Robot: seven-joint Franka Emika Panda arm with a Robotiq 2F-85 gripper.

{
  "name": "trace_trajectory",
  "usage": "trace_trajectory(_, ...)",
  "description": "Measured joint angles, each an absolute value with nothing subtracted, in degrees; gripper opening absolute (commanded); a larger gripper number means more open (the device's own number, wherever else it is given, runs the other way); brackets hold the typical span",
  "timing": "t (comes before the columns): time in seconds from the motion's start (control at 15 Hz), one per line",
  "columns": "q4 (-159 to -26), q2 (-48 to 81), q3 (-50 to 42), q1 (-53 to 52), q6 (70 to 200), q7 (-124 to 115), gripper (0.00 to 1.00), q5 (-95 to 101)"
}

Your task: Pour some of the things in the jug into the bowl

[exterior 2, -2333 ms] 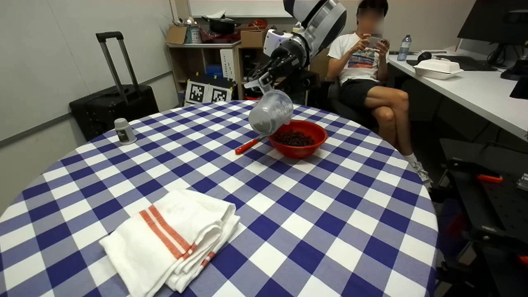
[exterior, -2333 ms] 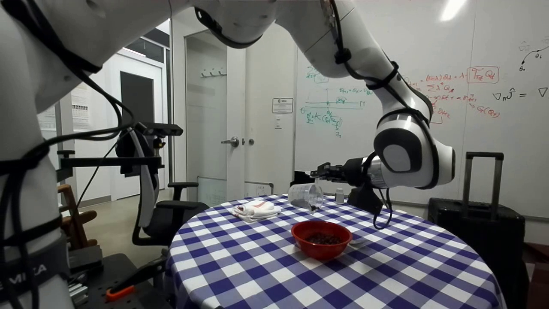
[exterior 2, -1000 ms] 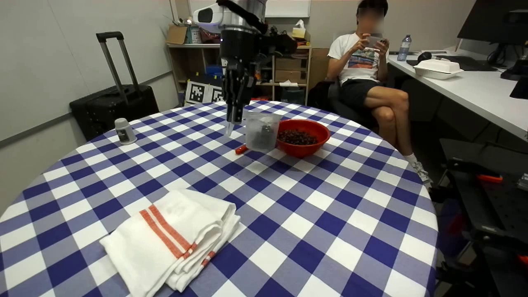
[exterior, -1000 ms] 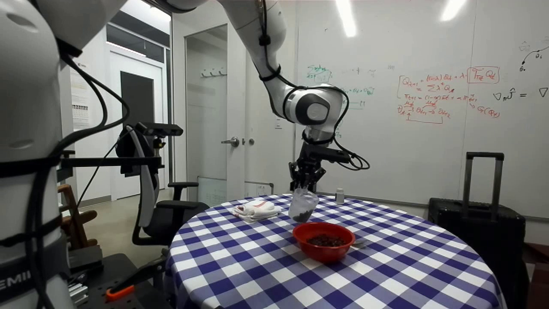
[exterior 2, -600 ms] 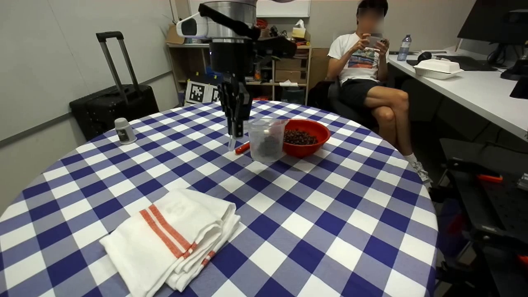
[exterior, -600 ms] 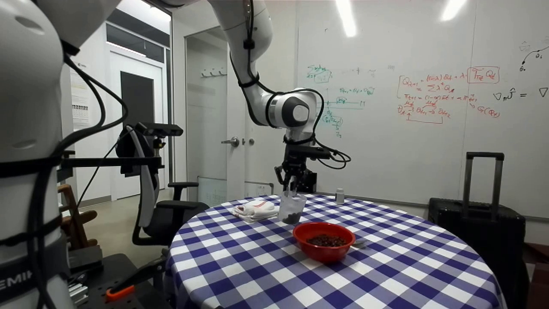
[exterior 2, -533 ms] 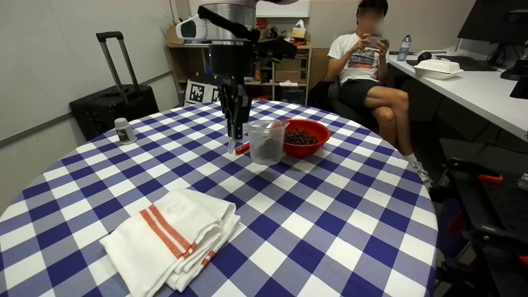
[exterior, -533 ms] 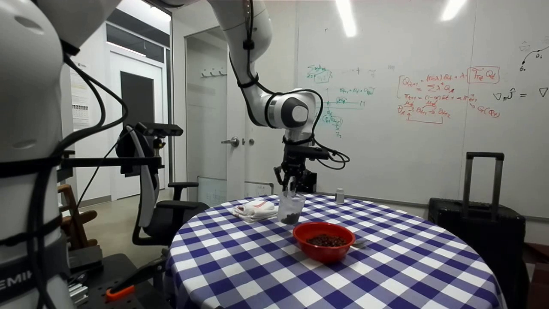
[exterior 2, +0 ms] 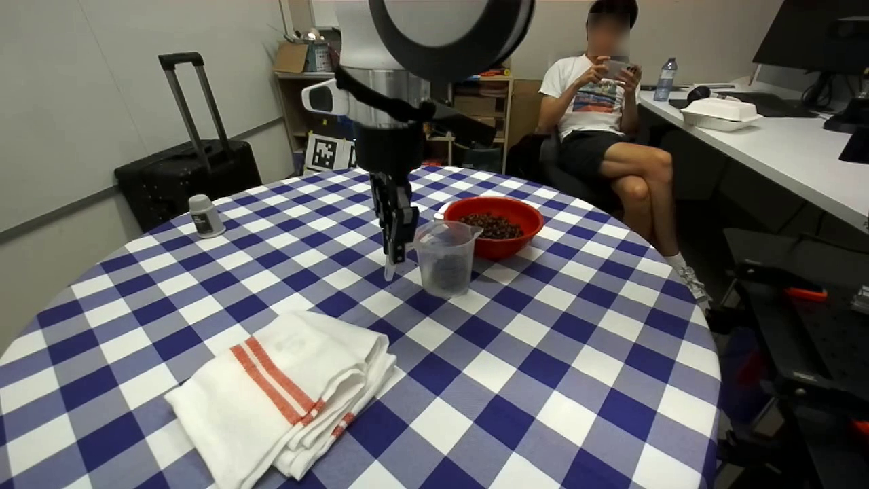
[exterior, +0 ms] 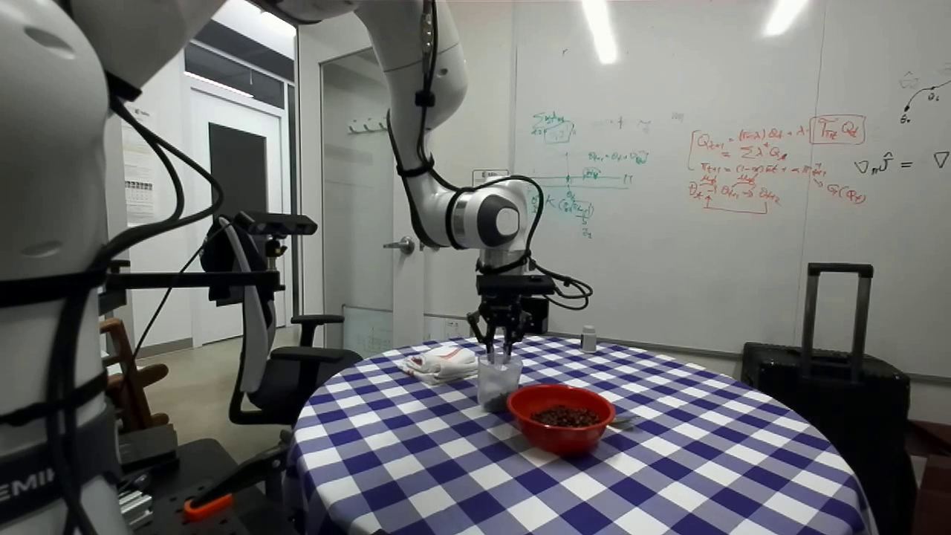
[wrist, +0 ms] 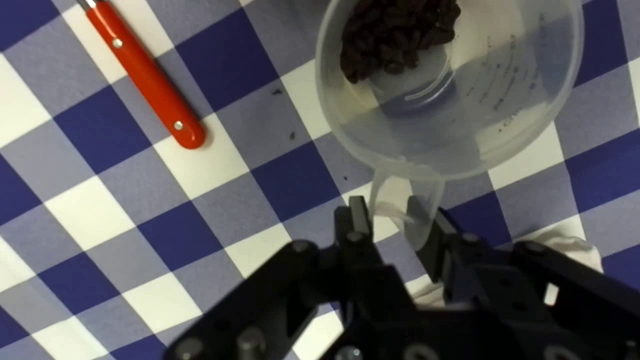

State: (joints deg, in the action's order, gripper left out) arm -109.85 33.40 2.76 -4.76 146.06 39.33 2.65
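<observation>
Pincer (wrist: 392, 212) poised at the handle (wrist: 407, 187) of a small translucent jug (exterior 2: 441, 252), its black jaws a little apart with the handle between them; whether they pinch it or merely flank it cannot be told. Seen in the wrist view, the jug lies at one o'clock from the pincer, the handle coming off its rim between six and seven. In both exterior views the jug is upright, though whether its base touches the checked counter (exterior 2: 543, 353) or hangs just above is unclear. The red bowl (exterior 2: 502, 249) sits just beside it, at two o'clock in an exterior view, holding dark bean-like pieces (exterior 2: 494, 226); more bean-like pieces (wrist: 395, 35) lie in the jug, bunched toward ten o'clock as the wrist view shows.

Judging by its see-through wall, the jug is likely thin plastic: light, smooth and slightly slippery, more apt to flex than shatter. Squeezing the wall could bow the rim; the handle is the better hold, gripped across its sides close to the rim, where it should twist least. With contents heaped to one side, it may swing on that narrow strip, and a quick tilt could send the loose load sliding at once. Letting go calls for spreading both jaws evenly, since so light a vessel could drag or tip.
</observation>
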Motion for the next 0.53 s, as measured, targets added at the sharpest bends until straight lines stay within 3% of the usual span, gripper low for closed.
trace_trajectory(0.13,-110.54,33.42,2.76,-5.6,147.29,35.55,0.07,6.94)
trace_trajectory(0.2,-110.76,33.33,2.76,-5.95,147.35,33.96,0.51,8.75)
trace_trajectory(0.33,-110.88,33.32,2.83,-6.22,147.37,31.54,0.59,11.29)
trace_trajectory(0.53,-111.38,33.57,3.27,-5.95,147.36,29.96,0.81,12.21)
